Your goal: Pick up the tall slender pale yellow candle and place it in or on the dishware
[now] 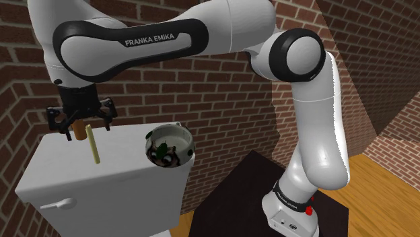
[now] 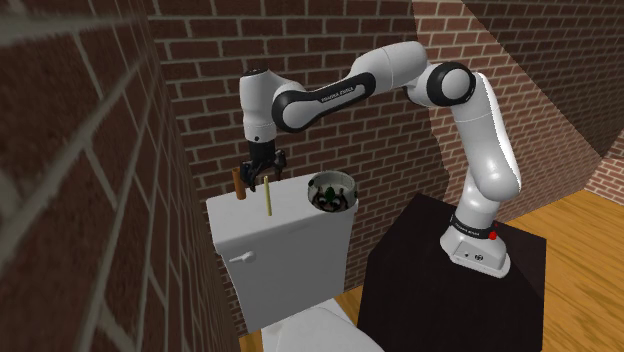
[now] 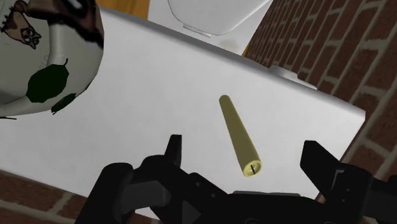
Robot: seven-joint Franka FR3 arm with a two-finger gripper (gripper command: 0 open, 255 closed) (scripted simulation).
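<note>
On white tank lid (image 1: 134, 176) | candle (image 1: 93, 143) (image 3: 240, 137): slender, pale olive-yellow, upright

White toilet tank (image 1: 121, 185) set against a brown brick wall (image 1: 222, 94), pale flush handle (image 1: 59, 204) on its front, small brown cylinder (image 2: 238, 185) upright near the lid's back corner, white toilet seat (image 2: 312, 332) below, wooden plank floor (image 1: 387, 182)
</note>
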